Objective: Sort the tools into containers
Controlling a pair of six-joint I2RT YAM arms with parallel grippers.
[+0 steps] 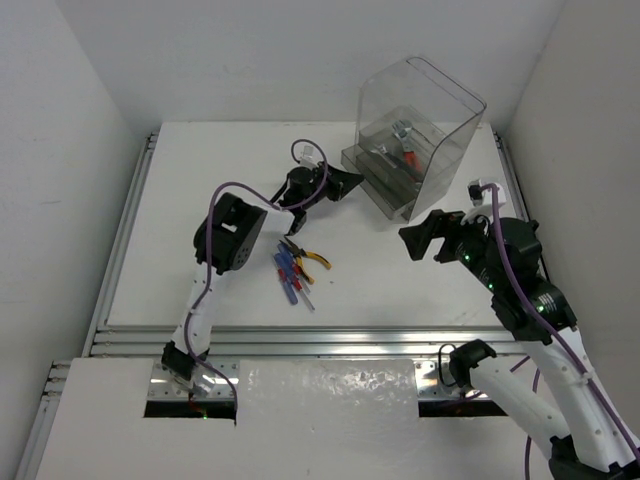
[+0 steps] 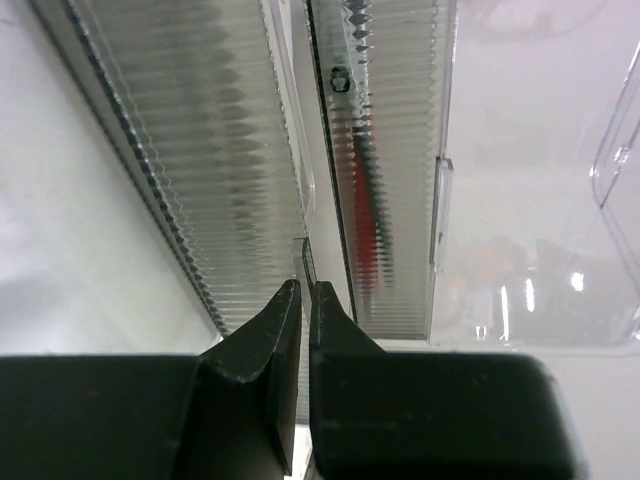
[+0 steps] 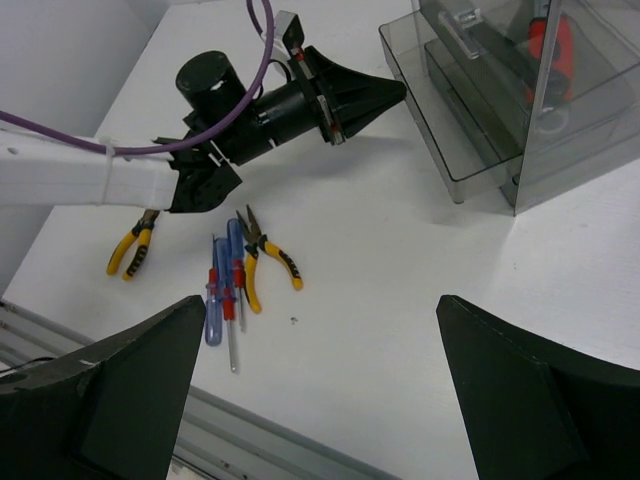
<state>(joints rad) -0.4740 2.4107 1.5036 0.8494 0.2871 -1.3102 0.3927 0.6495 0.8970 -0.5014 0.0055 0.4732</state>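
My left gripper [image 1: 347,182] [image 2: 303,290] [image 3: 398,89] is shut, with the thin rim of the pulled-out lowest grey tray [image 1: 372,180] [image 3: 440,150] [image 2: 306,252] running into its tips. The tray stack sits in the tall clear box [image 1: 425,110] [image 3: 590,90]. A red-handled wrench [image 1: 410,157] [image 3: 548,45] [image 2: 368,215] and a black-handled wrench [image 3: 490,40] lie in upper trays. Two yellow-handled pliers [image 3: 268,258] [image 3: 134,250] and blue- and red-handled screwdrivers [image 1: 289,275] [image 3: 225,285] lie on the table. My right gripper [image 1: 425,238] [image 3: 320,300] is open and empty above the table.
The white table [image 1: 200,200] ends at an aluminium rail [image 1: 300,340] in front. White walls close in the left, right and back. The left arm [image 1: 235,235] hangs over the tools and hides part of one pair of pliers in the top view.
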